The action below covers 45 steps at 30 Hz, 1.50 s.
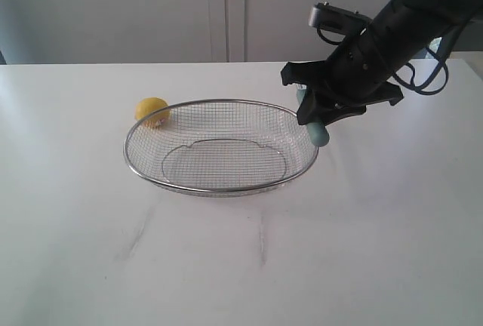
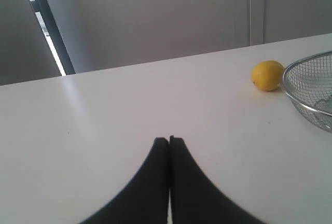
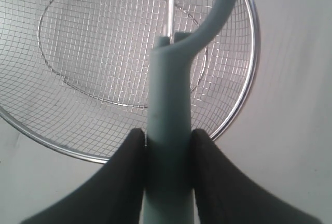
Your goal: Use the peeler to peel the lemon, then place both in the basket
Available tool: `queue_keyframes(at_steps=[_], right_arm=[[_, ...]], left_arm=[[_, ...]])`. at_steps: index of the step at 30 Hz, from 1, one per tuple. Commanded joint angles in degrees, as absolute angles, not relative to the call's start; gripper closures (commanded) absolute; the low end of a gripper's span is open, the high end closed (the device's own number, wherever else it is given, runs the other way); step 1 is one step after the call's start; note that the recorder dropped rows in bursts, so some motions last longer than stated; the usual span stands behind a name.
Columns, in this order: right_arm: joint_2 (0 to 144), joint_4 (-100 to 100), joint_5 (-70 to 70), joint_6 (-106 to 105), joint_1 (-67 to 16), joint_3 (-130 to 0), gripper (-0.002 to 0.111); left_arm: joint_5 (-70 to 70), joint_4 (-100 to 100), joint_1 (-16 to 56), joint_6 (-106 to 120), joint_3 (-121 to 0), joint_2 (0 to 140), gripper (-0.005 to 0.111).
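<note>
The silver wire-mesh basket stands mid-table; its rim and mesh fill the right wrist view. The yellow lemon rests on the table just outside the basket's far left rim, also seen as the lemon beside the basket in the left wrist view. My right gripper hangs over the basket's right rim, shut on the teal-green peeler; its handle sits between the black fingers, head pointing over the mesh. My left gripper is shut and empty, well above bare table, away from the lemon.
White tabletop spreads all round the basket, with faint scuff marks near the front. A pale wall and cabinet doors stand behind the table's far edge. The left arm is outside the exterior view.
</note>
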<state>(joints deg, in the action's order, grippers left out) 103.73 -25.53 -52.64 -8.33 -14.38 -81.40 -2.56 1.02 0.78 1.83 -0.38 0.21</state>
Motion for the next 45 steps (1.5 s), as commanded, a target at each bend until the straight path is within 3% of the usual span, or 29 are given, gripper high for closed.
queue_keyframes(at_steps=[1, 28, 45], right_arm=[[103.55, -25.96, -52.10, -9.12, -14.27, -81.17, 0.108], [103.55, -25.93, -52.46, -9.12, -14.27, -81.17, 0.108], [103.55, -25.83, -52.58, -9.12, -14.27, -81.17, 0.108]], left_arm=[[-4.49, 0.95, 0.74, 1.80, 0.00, 0.00, 0.107], [-3.94, 0.75, 0.74, 1.80, 0.00, 0.00, 0.107], [17.04, 0.75, 0.74, 1.49, -11.80, 0.00, 0.107]])
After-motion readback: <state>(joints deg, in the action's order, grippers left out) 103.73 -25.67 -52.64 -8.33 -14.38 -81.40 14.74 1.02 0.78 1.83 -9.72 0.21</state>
